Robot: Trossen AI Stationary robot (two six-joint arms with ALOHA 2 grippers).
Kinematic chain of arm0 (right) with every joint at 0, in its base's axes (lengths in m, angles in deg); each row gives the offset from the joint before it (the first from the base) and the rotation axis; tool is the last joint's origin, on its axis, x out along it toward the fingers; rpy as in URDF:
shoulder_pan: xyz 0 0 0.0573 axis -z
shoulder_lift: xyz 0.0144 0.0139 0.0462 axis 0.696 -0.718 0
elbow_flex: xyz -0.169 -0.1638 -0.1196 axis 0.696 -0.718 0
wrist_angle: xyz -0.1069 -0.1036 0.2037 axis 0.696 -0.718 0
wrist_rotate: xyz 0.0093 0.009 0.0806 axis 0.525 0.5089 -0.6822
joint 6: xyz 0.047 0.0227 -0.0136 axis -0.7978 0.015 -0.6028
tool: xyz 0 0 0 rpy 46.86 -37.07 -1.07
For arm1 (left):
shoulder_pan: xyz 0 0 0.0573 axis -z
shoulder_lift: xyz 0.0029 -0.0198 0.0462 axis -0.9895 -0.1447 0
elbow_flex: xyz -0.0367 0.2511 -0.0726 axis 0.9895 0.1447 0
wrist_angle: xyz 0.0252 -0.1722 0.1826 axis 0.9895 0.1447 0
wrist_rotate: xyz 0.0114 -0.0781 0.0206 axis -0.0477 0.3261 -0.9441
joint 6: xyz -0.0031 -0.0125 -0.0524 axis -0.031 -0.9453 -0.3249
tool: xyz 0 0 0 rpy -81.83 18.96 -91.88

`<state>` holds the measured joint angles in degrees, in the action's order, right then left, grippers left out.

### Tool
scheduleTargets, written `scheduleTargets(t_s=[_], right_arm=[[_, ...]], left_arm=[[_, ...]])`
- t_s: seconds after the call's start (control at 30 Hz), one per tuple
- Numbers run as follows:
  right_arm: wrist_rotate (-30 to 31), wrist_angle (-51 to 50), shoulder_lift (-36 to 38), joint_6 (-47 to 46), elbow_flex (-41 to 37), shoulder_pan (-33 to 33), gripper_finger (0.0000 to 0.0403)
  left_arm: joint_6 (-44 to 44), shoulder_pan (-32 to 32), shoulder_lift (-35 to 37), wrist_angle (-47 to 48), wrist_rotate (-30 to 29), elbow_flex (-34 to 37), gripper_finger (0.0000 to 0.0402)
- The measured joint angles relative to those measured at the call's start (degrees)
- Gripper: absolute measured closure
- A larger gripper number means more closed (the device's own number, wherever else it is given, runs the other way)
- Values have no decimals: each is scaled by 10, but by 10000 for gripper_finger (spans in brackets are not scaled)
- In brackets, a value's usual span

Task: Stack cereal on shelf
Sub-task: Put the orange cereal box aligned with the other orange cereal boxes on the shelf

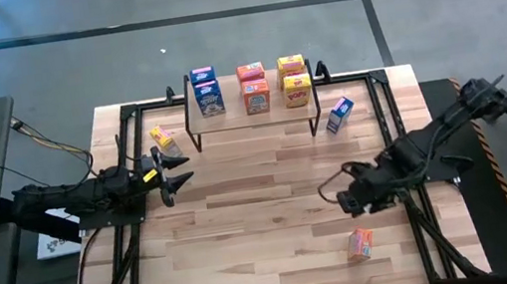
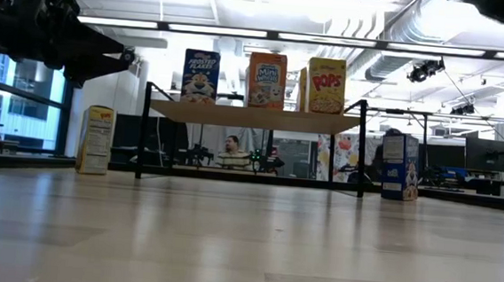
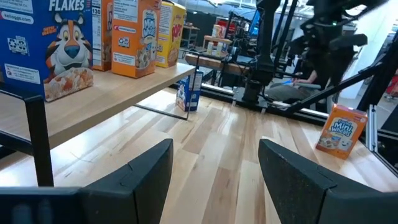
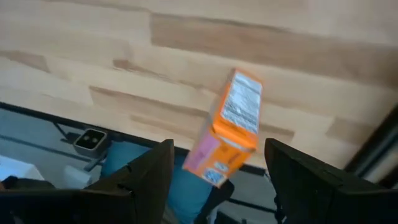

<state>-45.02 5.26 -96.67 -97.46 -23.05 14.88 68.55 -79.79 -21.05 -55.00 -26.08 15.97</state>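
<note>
The right gripper (image 1: 339, 197) hangs over the table (image 1: 250, 253) with its fingers apart and empty, aimed at the orange box (image 4: 227, 130) standing near the table's front edge. That box looks light and tall; a finger clipping it could tip it or push it off the edge. The left gripper (image 1: 167, 171) is open too, beside the yellow box (image 1: 162, 136). Six boxes sit on the shelf (image 1: 255, 115), and a careless placement could knock them down.
</note>
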Motion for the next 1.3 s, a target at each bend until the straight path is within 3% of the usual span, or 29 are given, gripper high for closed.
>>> scheduleTargets(t_s=[0.3, 0.43, 0.7, 0.9, 1.3], right_arm=[[75, 0, -5, -189, 0, -102, 158], [58, 6, -31, -230, 0, -127, 158], [86, 66, -84, -220, 0, -132, 158], [57, 73, -108, -220, 1, -132, 158], [65, 12, -102, -215, 32, -130, 158]], left_arm=[[0, 0, 0, 0, 0, 0, 173], [0, 0, 0, 1, 0, 0, 173], [6, 0, 0, 1, 0, 0, 173], [5, 0, 0, 1, 0, 0, 173], [5, 0, 0, 0, 0, 0, 173]])
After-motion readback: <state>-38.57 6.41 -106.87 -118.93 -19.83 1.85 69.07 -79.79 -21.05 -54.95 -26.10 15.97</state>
